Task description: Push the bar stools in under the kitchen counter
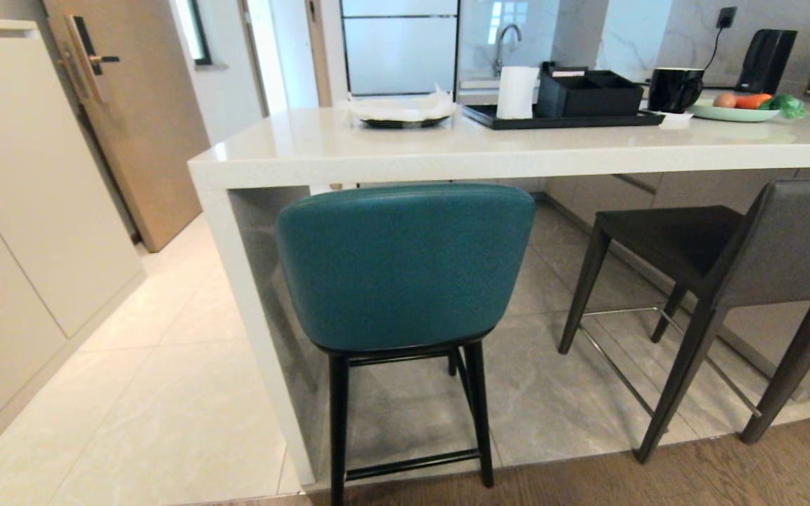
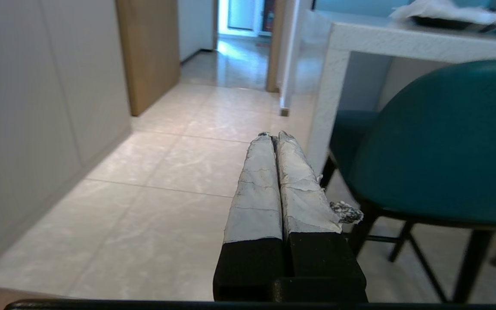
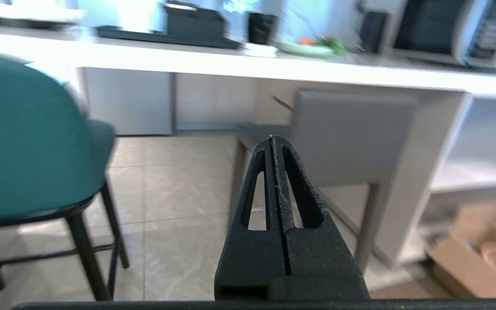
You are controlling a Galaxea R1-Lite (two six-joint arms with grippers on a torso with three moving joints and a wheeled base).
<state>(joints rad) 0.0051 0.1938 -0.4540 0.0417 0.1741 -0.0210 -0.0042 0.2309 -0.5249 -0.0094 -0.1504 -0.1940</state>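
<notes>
Teal stool [image 1: 405, 263], black legs, at glossy white counter [image 1: 349, 151]. Beside it, dark grey stool [image 1: 763, 260], grey legs. On counter: black tray [image 1: 560, 121], pale green plate [image 1: 732, 113]. Floor [image 1: 166, 414] cream marbled tile.

Rounded stool [image 1: 405, 267] left of boxy stool [image 1: 735, 267] — both before counter [image 1: 517, 151].

teal stool [image 1: 405, 267] seat: hidden behind its own back
grey stool [image 1: 749, 267]: cut off at right frame edge
counter items, right wrist view: blurred
</notes>
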